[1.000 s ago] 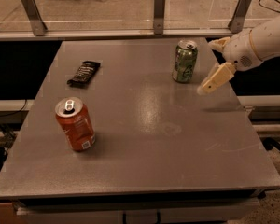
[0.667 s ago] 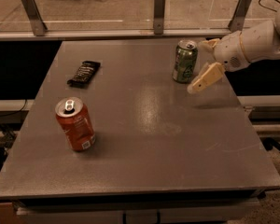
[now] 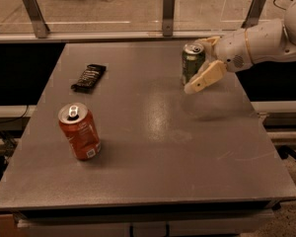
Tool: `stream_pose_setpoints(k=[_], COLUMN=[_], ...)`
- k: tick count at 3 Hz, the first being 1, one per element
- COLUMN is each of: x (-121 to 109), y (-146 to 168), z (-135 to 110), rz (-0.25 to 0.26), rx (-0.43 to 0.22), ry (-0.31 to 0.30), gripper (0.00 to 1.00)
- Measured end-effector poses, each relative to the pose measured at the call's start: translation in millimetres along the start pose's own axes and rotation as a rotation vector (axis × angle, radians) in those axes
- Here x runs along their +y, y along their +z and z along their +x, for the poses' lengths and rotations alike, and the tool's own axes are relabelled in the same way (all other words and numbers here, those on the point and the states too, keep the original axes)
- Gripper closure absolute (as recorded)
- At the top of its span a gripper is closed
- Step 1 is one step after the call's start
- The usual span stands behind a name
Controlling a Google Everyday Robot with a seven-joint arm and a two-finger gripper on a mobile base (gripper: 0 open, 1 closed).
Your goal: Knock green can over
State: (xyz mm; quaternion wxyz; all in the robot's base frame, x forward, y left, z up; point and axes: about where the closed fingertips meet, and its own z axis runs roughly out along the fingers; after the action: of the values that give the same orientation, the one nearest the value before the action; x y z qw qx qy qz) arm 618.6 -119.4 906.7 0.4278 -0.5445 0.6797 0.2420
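The green can (image 3: pixel 191 63) stands upright at the far right of the grey table (image 3: pixel 153 147), its silver top and pull tab showing. My gripper (image 3: pixel 198 65) reaches in from the right on the white arm (image 3: pixel 259 43) and is open. Its near cream finger (image 3: pixel 206 78) lies against the can's front right side, with the tip just below the can's base. The far finger shows behind the can's top right edge. The can sits between the two fingers.
A red-orange drink can (image 3: pixel 80 131) stands at the near left. A black remote-like object (image 3: pixel 89 77) lies at the far left. A rail with metal posts (image 3: pixel 167 13) runs behind the table's far edge.
My gripper has moved left toward the green can, from beside it to closing in around its right side. The can still stands but has shifted slightly left.
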Motion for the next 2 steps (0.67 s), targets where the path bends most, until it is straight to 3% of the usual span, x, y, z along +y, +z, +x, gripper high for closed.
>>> stream_pose_setpoints(k=[2], x=[55.3], y=[6.1], z=[-68.1], rz=[-0.155], rx=[-0.092], ry=[0.075], gripper=[0.00])
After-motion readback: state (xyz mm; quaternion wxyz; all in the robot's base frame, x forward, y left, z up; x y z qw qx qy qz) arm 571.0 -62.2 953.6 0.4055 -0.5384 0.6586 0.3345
